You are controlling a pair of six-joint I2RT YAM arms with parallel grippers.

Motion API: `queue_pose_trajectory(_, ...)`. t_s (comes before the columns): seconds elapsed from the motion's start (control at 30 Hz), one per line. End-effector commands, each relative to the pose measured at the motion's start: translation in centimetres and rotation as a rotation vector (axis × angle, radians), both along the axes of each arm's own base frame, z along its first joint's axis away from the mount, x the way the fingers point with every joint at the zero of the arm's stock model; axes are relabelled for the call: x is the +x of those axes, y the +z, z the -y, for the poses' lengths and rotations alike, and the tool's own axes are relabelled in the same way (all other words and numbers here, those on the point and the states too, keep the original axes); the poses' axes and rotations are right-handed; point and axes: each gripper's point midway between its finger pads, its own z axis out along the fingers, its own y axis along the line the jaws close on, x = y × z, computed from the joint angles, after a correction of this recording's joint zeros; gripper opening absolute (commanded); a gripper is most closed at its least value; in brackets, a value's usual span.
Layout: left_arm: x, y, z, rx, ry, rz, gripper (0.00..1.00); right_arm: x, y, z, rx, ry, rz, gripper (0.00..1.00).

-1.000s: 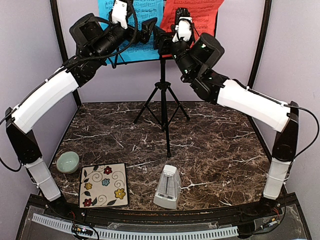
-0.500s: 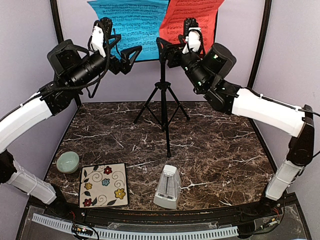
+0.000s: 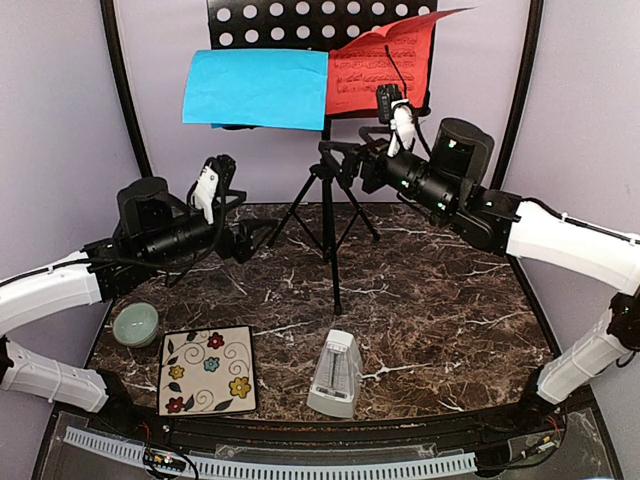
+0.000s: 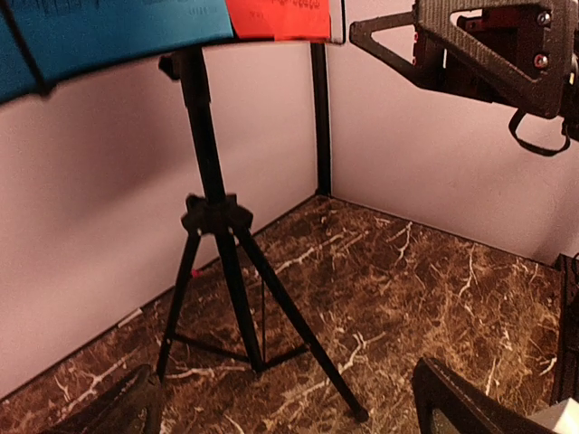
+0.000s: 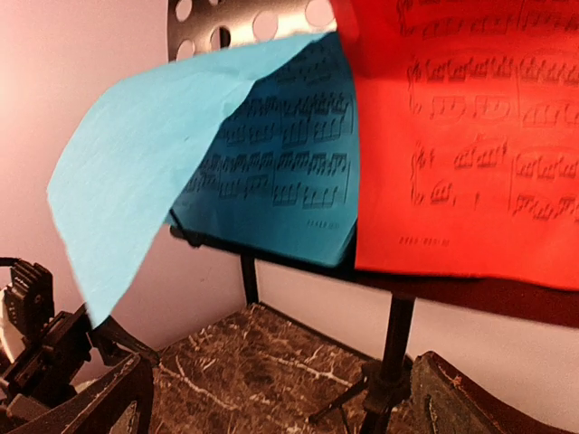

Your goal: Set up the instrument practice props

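Music stand just beyond right gripper

Tripod legs fill the table centre, metronome, tile, bowl the front — right side open.

the stand is black with round holes. the blue sheet and red sheet have black notes. white metronome, pale green bowl, cream tile with flowers, dark brown table with white lines.

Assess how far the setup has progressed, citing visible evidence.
Done: music stand upright, red sheet and blue sheet on its desk, metronome standing in front. In hand: nothing; left pincer and right pincer are open. Remaining: probably flattening the blue sheet, which flops forward.
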Motion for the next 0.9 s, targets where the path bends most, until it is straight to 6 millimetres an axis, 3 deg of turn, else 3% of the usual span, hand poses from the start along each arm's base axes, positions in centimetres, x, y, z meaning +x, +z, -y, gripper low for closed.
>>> queue_pose_trajectory(0.0, -1.4, -3.0, -0.9, -0.02, -0.017, -0.074, 0.99, -2.3, -4.9, -0.2, -0.056, 0.127, -0.173, 1.0)
queue_pose_trajectory(0.2, -2.6, -7.7, -1.0, -0.03, -0.05, -0.144, 0.99, -6.8, -11.3, -0.1, -0.099, 0.275, -0.343, 1.0)
queue_pose_trajectory(0.37, -2.9, -10.9, -0.8, -0.028, -0.063, -0.205, 0.99, -10.2, -14.7, 0.4, -0.124, 0.317, -0.469, 1.0)
queue_pose_trajectory(0.7, -2.4, -13.4, -1.7, -0.07, 0.006, -0.269, 0.97, -11.3, -20.5, 2.5, -0.152, -0.131, -0.867, 1.0)
queue_pose_trajectory(0.87, -2.6, -13.8, -2.1, -0.09, 0.018, -0.27, 0.96, -12.9, -21.3, 2.4, -0.248, -0.292, -0.942, 1.0)
